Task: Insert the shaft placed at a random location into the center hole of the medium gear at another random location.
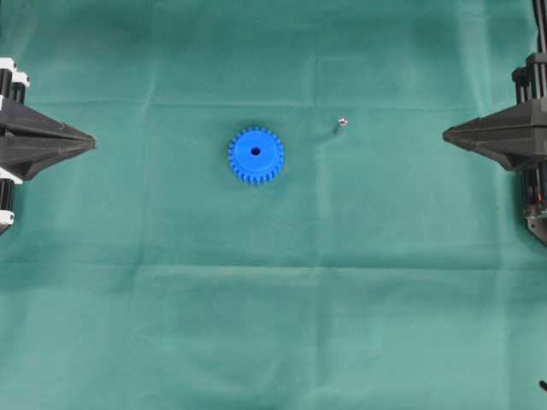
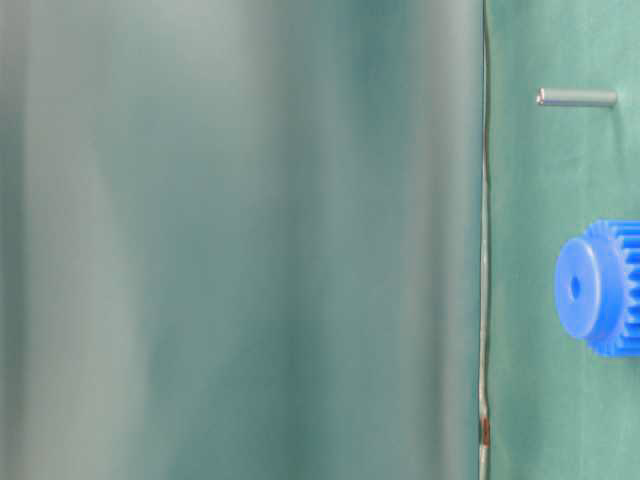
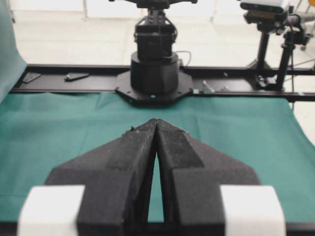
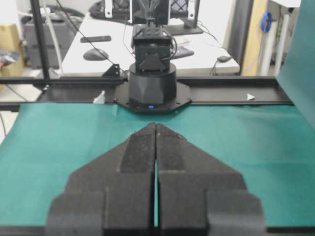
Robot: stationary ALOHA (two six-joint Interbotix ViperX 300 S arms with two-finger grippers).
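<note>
Left gripper and right gripper both closed, empty, at opposite cloth edges. Gear flat between them, hole up; shaft beside it, nearer the right gripper, apart from both.

In the overhead view the shaft is a speck, too small to tell how it lies. The table-level view's right edge cuts off the medium gear, and a blurred green cloth fills its left.
</note>
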